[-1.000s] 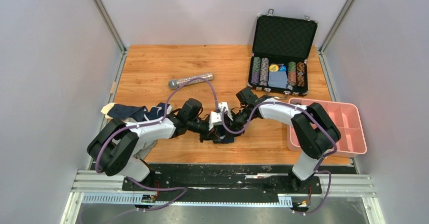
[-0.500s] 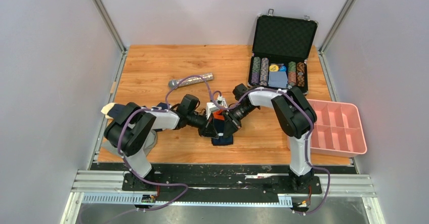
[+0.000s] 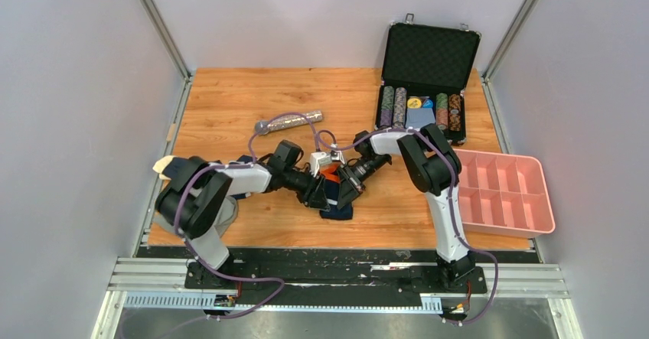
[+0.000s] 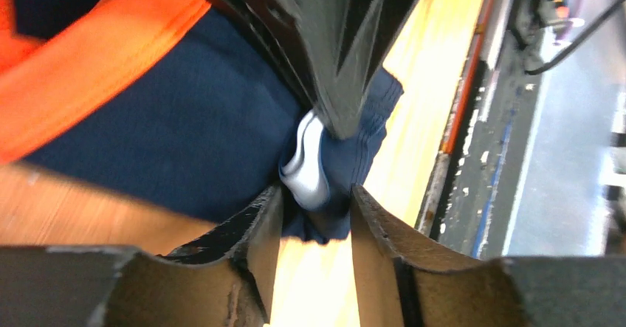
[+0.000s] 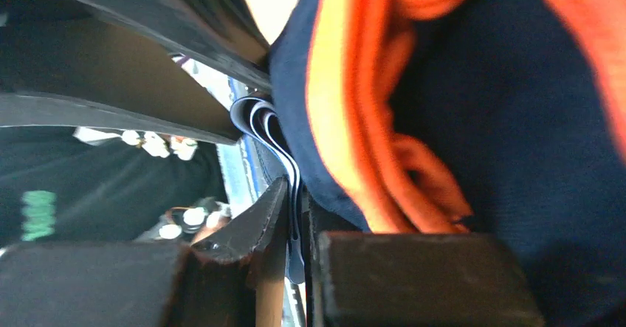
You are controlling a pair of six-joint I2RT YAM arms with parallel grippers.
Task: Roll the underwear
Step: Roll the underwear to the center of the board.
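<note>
The left gripper (image 4: 316,198) has its jaws partly open at a fold of the underwear (image 3: 334,195), beside its white label (image 4: 304,166). The right gripper (image 5: 297,194) has its jaws almost together, clamping a thin edge of the same cloth. This navy, orange-patched garment lies bunched mid-front on the desk (image 3: 229,94), between both arms.
</note>
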